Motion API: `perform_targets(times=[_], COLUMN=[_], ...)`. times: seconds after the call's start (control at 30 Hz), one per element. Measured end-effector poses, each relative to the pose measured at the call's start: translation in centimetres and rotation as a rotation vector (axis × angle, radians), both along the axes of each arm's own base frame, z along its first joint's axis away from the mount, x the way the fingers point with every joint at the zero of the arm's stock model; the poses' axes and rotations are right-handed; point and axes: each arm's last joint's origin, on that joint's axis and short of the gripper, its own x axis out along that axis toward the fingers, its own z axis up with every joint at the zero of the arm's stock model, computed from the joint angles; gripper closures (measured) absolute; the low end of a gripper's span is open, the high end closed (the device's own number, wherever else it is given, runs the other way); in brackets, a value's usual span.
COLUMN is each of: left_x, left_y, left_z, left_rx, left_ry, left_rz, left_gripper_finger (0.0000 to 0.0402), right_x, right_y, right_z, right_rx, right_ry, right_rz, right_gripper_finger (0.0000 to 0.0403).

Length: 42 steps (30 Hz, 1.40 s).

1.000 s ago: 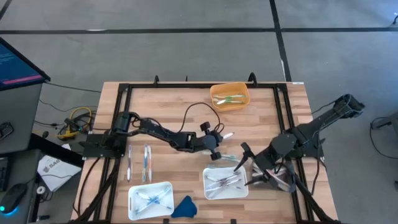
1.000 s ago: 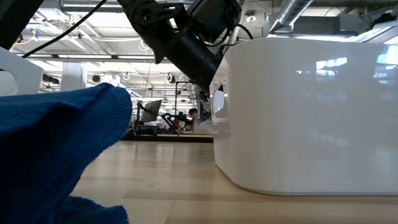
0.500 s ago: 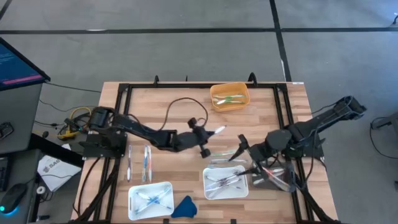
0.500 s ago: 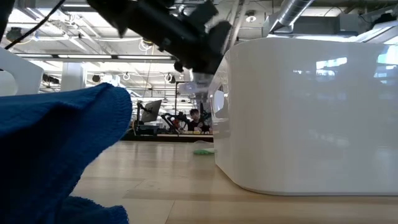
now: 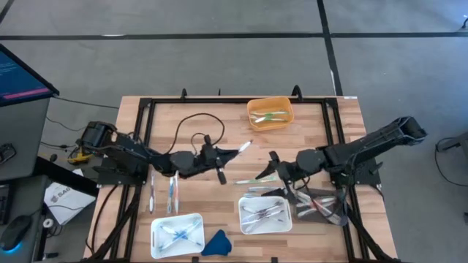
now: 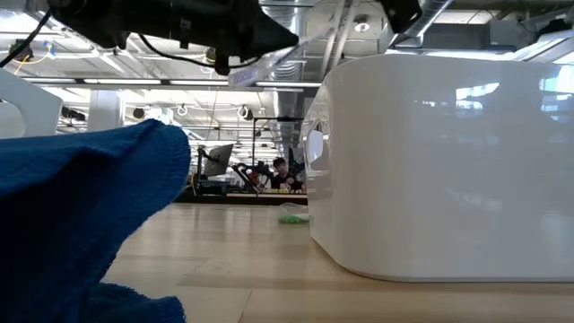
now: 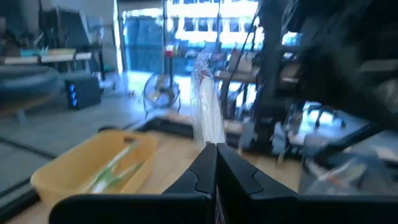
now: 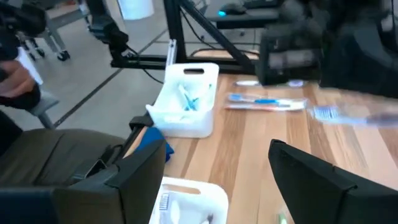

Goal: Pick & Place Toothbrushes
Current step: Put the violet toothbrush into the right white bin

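My left gripper (image 5: 228, 153) hangs above the middle of the table, shut on a toothbrush (image 5: 243, 146) in a clear wrapper; the left wrist view shows the wrapped brush (image 7: 207, 106) jutting out past the fingertips. My right gripper (image 5: 273, 171) stands open above the table, just far of the white tray (image 5: 244, 216) that holds several toothbrushes, with nothing between its fingers (image 8: 140, 171). A green toothbrush (image 5: 252, 180) lies flat on the wood beside it. Three more toothbrushes (image 5: 162, 191) lie on the table's left part. My left gripper pinches one end of the wrapped toothbrush (image 7: 211, 138) between its two fingers. The fingers lie about level and point toward the table's right and far side, along the brush. The brush sticks out beyond the fingertips, lifted clear of the table (image 6: 269, 63).
A yellow bin (image 5: 270, 113) with green toothbrushes stands at the far edge. A second white tray (image 5: 175, 234) with blue toothbrushes and a blue cloth (image 5: 216, 242) sit at the near edge. A black cable (image 5: 191, 120) loops over the wood behind the left arm.
My left gripper has drawn back toward the table's left edge and risen, tipping up to about level, with the toothbrush still in its fingers. My right gripper has moved toward the table's left and far side, staying open.
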Motion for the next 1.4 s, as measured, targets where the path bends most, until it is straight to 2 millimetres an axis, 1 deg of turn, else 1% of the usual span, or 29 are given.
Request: perform_targets(times=[0.2, 0.33, 0.4, 0.53, 0.6, 0.7, 0.8, 0.87, 0.93, 1.03, 1.17, 1.3, 1.4], left_x=[-0.5, -0.9, -1.2, -1.5, -1.5, -1.6, -1.7, -1.8, -2.0, -2.1, -2.1, -2.1, -2.1], left_y=[-0.9, -2.0, -2.6, -3.5, -3.7, -3.8, -4.2, -4.4, -4.7, -4.9, -4.9, -4.9, -4.9], left_z=[0.5, 1.3, 1.7, 2.3, 2.3, 2.4, 2.5, 2.6, 2.7, 2.8, 2.8, 2.8, 2.8], left_rx=[0.033, 0.072, 0.094, 0.112, 0.119, 0.121, 0.118, 0.116, 0.114, 0.124, 0.127, 0.126, 0.125], left_ry=[-0.068, -0.13, -0.161, -0.218, -0.233, -0.244, -0.252, -0.267, -0.279, -0.283, -0.282, -0.281, -0.281], left_rz=[-0.028, -0.057, -0.078, -0.12, -0.166, -0.197, -0.207, -0.216, -0.223, -0.229, -0.228, -0.227, -0.226], left_gripper_finger=[0.0401, 0.0401, 0.0401, 0.0401, 0.0401, 0.0401, 0.0401, 0.0401, 0.0401, 0.0401, 0.0401, 0.0401, 0.0401], right_x=[1.7, 2.3, 2.5, 2.8, 3.2, 3.7, 4.5, 5.0, 5.4, 5.8, 5.9, 5.8, 5.8], right_y=[-0.6, -1.0, -1.2, -1.3, -1.0, -0.3, 0.1, 0.0, -0.2, -0.7, -1.2, -1.0, -1.0], right_z=[-1.3, -2.0, -1.9, -0.7, -0.3, -0.3, -1.1, -1.8, -2.1, -2.5, -2.2, -1.5, -1.5], right_rx=[0.063, 0.096, 0.109, 0.149, 0.161, 0.169, 0.171, 0.17, 0.18, 0.191, 0.195, 0.215, 0.214], right_ry=[0.032, 0.066, 0.05, -0.073, -0.138, -0.196, -0.207, -0.201, -0.217, -0.198, -0.227, -0.293, -0.297], right_rz=[-0.059, -0.086, -0.098, -0.098, -0.086, -0.058, -0.052, -0.06, -0.074, -0.095, -0.133, -0.129, -0.144], right_gripper_finger=[0.0124, 0.0124, 0.0124, 0.0124, 0.0124, 0.0124, 0.0124, 0.0124, 0.0124, 0.0124, 0.0124, 0.0124, 0.0124])
